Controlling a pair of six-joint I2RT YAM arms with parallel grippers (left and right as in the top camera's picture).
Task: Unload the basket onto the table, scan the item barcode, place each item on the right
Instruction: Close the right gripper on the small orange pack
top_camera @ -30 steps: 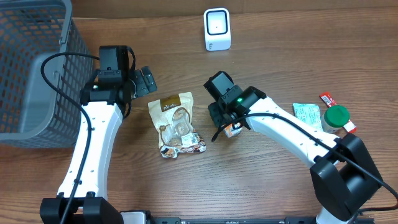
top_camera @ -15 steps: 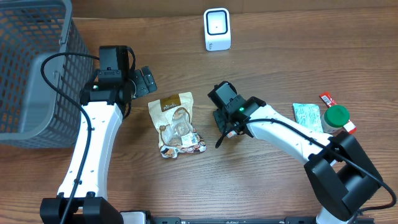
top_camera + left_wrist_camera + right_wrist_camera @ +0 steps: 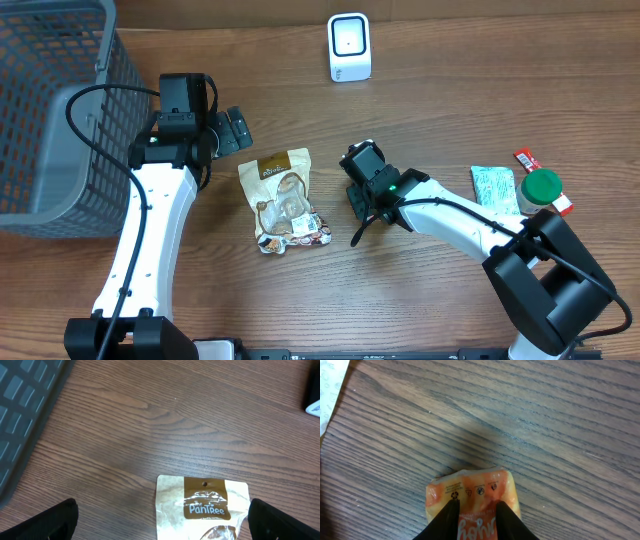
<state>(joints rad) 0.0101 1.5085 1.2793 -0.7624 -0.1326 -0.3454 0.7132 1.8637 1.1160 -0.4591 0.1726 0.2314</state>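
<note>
My right gripper [image 3: 476, 505] is part open on a small orange snack packet [image 3: 472, 487], with both black fingers pressed on its printed face and wood tabletop beyond it. From overhead, the right gripper [image 3: 366, 188] sits mid-table and hides the packet. The white barcode scanner [image 3: 349, 47] stands at the back of the table, well away from it. My left gripper [image 3: 162, 512] is open, hovering over the top edge of a brown and cream PanTree pouch [image 3: 202, 505] without touching it. Overhead, the left gripper [image 3: 233, 130] is up and to the left of that pouch [image 3: 285, 200].
A grey mesh basket [image 3: 50, 110] fills the left edge. At the right lie a white and green packet [image 3: 494, 187], a green-lidded jar [image 3: 541, 188] and a red bar [image 3: 527, 158].
My right gripper came down on the orange packet and shifted a little, so the packet no longer shows from overhead. The left arm has not moved.
</note>
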